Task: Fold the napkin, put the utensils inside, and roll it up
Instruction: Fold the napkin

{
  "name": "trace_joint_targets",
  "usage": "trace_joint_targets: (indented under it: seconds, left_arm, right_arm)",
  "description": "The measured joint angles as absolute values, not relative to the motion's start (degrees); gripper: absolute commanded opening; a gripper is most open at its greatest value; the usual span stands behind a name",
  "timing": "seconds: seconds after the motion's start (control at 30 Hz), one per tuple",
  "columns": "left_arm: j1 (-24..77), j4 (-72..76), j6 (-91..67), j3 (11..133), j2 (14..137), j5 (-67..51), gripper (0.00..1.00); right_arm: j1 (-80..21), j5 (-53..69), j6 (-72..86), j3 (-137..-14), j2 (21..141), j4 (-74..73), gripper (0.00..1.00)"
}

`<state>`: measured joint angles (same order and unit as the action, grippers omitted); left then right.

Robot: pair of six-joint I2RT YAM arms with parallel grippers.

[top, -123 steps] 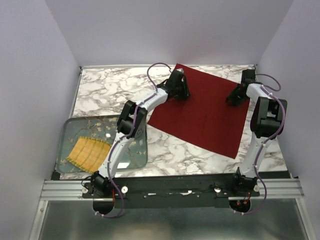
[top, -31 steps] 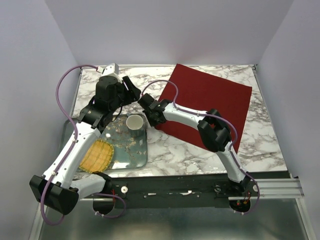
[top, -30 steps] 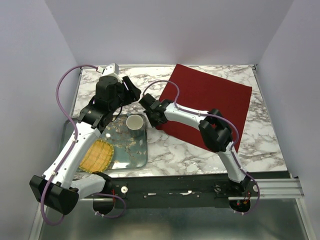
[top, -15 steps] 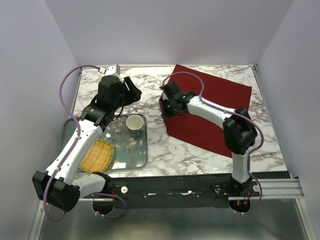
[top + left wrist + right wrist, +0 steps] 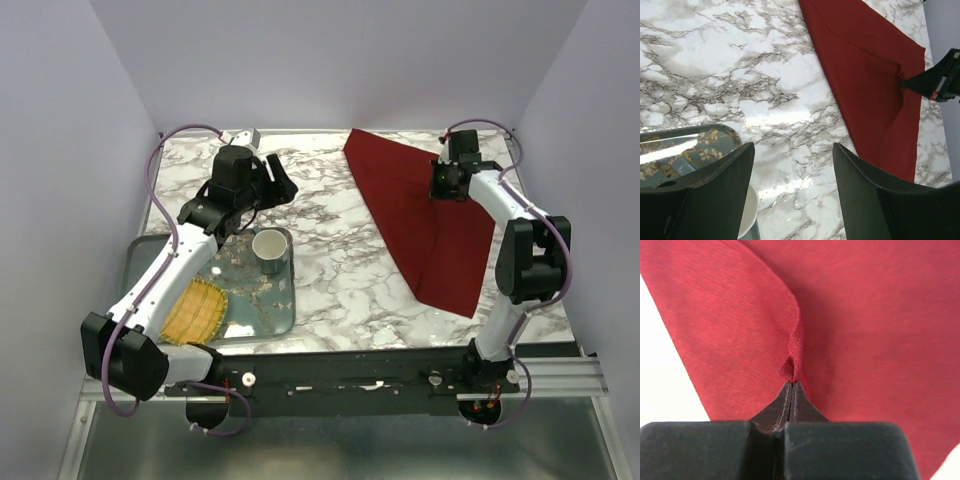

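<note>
Napkin folded diagonally, corner pinched tight in right claw; left claw spread wide above marble table.

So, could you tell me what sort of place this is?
Probably a robotics lab test cell: plain pale walls box in a marble-patterned table, with arms mounted on an aluminium frame.

Light fell bright, even and diffuse from above, giving the walls a faint lavender cast and leaving only soft, shallow shadows on the desk. In the left wrist view a white glare patch lay on the marble beside the gleaming tray. The fingers of the left claw loomed dark and soft-edged. In the right wrist view the napkin weave was crisp, and the desk beside it burned out white.
</note>
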<state>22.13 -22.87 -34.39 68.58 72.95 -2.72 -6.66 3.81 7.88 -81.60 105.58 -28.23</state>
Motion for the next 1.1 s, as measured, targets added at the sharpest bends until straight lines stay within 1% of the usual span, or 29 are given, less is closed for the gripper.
trace_joint_targets:
  seconds: [0.4,0.53,0.97,1.1]
  left_arm:
    - [22.6,-23.4,-31.7,70.0,74.3,-3.6,0.73]
    - [22.6,-23.5,-31.4,70.0,74.3,-3.6,0.73]
    - [22.6,-23.4,-30.8,70.0,74.4,-3.6,0.73]
    - [22.6,-23.4,-30.6,70.0,74.7,-3.6,0.73]
  right_arm:
    - [2.2,4.1,1.1,-88.3,112.0,-28.3,0.01]
    - [4.7,4.0,-0.7,-93.0,115.3,-28.8,0.01]
    - [5.7,3.7,-3.5,-108.1,124.9,-30.2,0.01]
    - [6.1,2.7,-2.8,-108.7,125.8,-31.0,0.01]
